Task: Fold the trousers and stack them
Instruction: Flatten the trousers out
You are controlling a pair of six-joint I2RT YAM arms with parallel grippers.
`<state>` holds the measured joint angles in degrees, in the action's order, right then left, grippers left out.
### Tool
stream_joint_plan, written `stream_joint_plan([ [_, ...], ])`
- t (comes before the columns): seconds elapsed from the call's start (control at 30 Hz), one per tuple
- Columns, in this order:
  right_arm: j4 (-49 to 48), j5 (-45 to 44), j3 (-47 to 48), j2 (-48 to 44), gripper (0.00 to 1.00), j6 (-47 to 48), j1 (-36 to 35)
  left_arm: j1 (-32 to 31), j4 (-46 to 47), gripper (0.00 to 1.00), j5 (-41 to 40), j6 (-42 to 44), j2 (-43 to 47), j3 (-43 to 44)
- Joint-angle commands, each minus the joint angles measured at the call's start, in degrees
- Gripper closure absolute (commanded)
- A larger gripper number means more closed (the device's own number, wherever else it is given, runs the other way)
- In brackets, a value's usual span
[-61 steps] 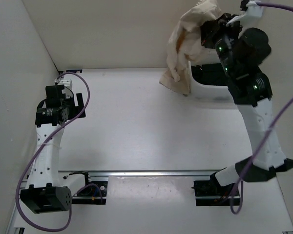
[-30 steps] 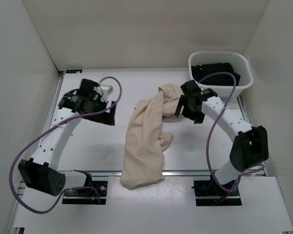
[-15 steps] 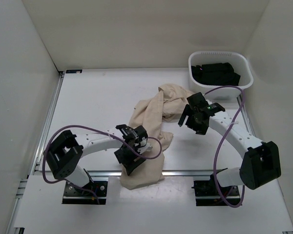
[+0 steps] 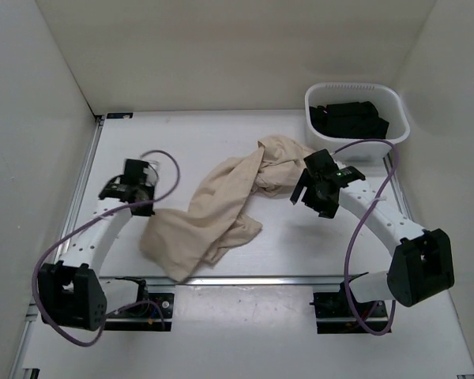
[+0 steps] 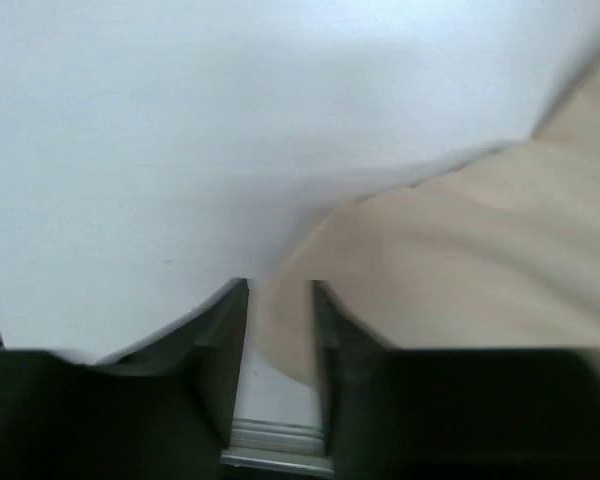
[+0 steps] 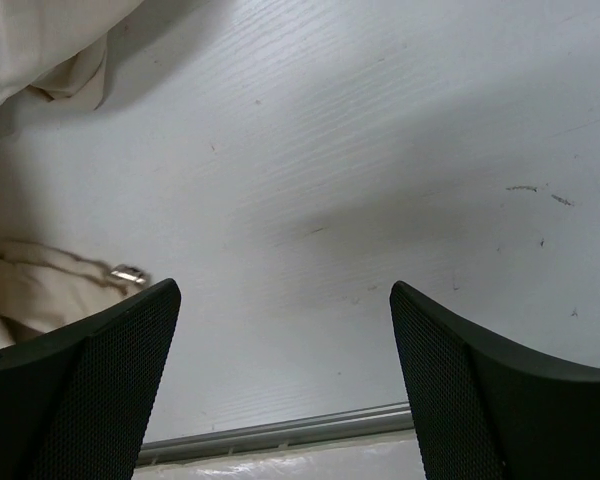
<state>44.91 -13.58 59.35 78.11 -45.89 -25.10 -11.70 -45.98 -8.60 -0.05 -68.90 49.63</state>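
Now one pair of trousers (image 4: 213, 207) lies crumpled on the table (image 4: 182, 138). It slants from a bunched end at the far right to a flatter end at the near left. My left jaws are partly open over the near-left edge of the trousers: in the left wrist view a beige fold shows between the two fingers (image 5: 215, 340). My right jaws stand wide apart with nothing in them, over bare table just beside the bunched end. One white basket (image 4: 355, 87) stands in the far right corner, apart from the trousers, with black garments (image 4: 347, 118) inside. How many garments, I cannot tell.
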Motion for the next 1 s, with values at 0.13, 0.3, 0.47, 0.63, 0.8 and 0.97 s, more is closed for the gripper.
stream_joint_plan([
  [0.13, -4.2, 2.07, 3.65, 4.41, 0.1, 2.64, 0.23, 14.87, -1.72, 0.0, 2.69, 0.05, 1.74, 10.48],
  [0.3, -5.88, 0.5, 11.03, 9.42, 0.08, 5.02, 2.59, 6.29, -10.78, 0.0, 10.61, 0.05, 6.4, 6.03],
  [0.47, -8.42, 1.18, 20.7, 17.68, 0.07, 5.55, 6.55, -9.36, -17.21, 0.0, 14.93, 0.05, 9.31, -3.03],
  [0.63, -7.73, 1.19, 33.88, 28.73, 0.07, 4.93, 6.56, -19.49, -12.22, 0.0, 3.11, 0.05, 8.53, -14.71],
  [0.8, -4.12, -1.36, 42.68, 39.2, 0.07, -0.68, 7.09, -23.01, -1.08, 0.0, -10.28, 0.05, 5.19, -22.02],
  [0.97, -2.28, -0.21, 42.26, 43.62, 0.11, -6.84, 7.09, -23.63, 1.5, 0.34, -10.47, 0.05, 0.17, -22.56],
])
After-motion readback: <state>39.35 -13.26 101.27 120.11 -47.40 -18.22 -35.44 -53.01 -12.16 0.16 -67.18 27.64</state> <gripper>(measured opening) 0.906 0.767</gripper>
